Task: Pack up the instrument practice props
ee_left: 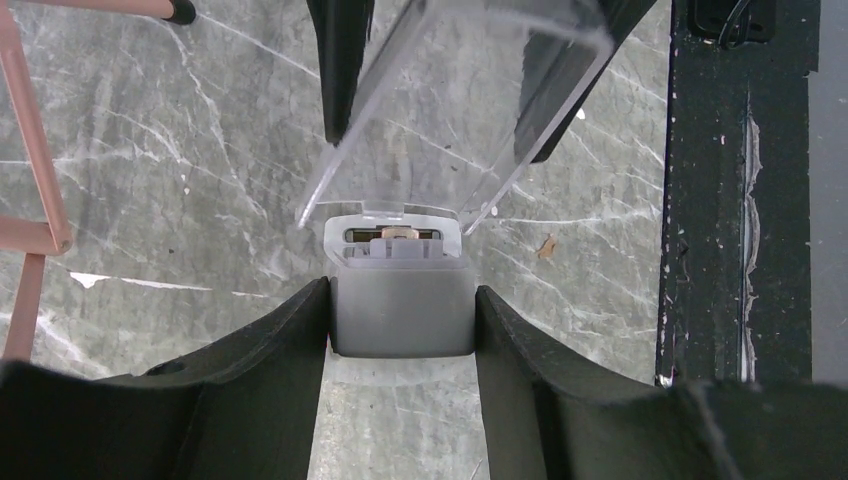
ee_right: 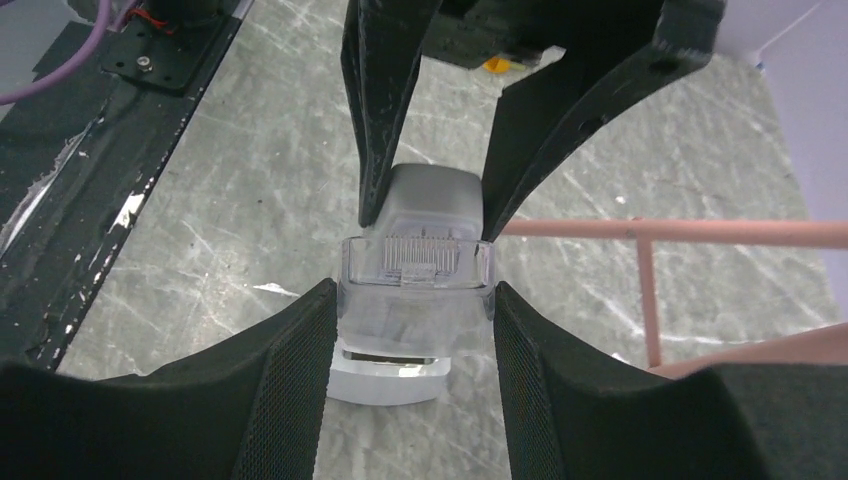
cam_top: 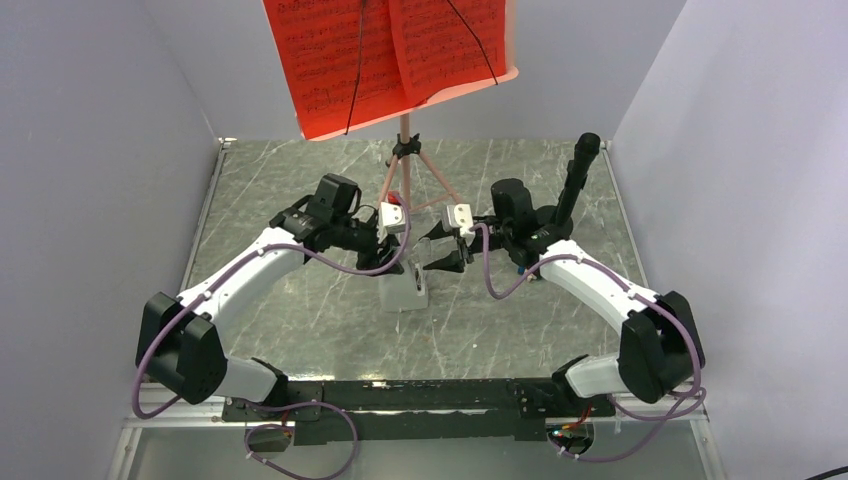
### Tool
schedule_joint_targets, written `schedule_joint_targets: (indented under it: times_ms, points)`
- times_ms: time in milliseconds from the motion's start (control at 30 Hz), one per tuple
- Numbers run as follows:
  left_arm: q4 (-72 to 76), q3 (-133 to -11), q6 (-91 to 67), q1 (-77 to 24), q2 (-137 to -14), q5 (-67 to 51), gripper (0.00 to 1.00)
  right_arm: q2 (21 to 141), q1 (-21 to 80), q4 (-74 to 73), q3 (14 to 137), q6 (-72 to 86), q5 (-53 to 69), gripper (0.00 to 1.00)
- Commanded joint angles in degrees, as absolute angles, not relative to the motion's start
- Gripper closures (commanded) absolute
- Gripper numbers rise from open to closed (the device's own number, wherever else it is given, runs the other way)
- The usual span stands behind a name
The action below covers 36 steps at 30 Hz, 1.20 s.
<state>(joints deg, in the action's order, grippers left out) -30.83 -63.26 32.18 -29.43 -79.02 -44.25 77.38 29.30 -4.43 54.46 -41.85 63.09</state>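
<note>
The small white metronome [cam_top: 404, 291] is held up above the marble table between both arms. My left gripper [ee_left: 401, 290] is shut on its white body [ee_left: 400, 310]. My right gripper [ee_right: 413, 290] is shut on its clear plastic cover [ee_right: 415, 262], which leans tilted off the body [ee_right: 430, 195]; that cover [ee_left: 470, 90] also shows in the left wrist view. Behind them stands the pink music stand [cam_top: 405, 165] on tripod legs [ee_right: 680, 232], with the red sheet-music pages [cam_top: 370, 50] on its desk.
A black upright post [cam_top: 580, 170] stands at the back right. Grey walls close in both sides and the back. The black mounting rail [cam_top: 400, 400] runs along the near edge. The stand's pink legs [ee_left: 30, 130] reach close to both grippers.
</note>
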Motion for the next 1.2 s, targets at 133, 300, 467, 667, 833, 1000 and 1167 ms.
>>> schedule_joint_targets:
  times_ms: [133,300,467,667,833,1000,1167]
  points:
    - [-34.55,-65.1,34.44,-28.89,-82.2,-45.41,0.99,78.47,29.27,1.1,51.17,-40.19,64.04,1.0]
    - [-33.54,-65.46,33.7,-28.91,-82.99,-45.08,0.99,79.2,29.27,0.64,50.45,-41.33,63.44,1.0]
    - [-33.44,-65.85,33.49,-28.91,-83.64,-45.21,0.99,80.12,29.27,2.31,49.44,-40.21,62.62,1.0]
    - [-33.69,-66.93,33.56,-28.91,-84.67,-45.14,0.99,81.11,29.27,2.91,49.31,-40.52,62.25,1.0]
    - [-33.64,-67.57,33.4,-28.85,-84.91,-45.03,0.99,82.48,29.27,2.88,49.69,-40.67,62.68,1.0]
    - [-33.24,-66.92,33.06,-28.9,-84.8,-45.26,0.99,83.75,29.35,0.97,50.8,-41.7,63.17,1.0]
    - [-33.25,-66.63,33.2,-28.85,-84.57,-45.51,0.99,84.28,29.34,-2.66,51.58,-44.47,63.09,1.0]
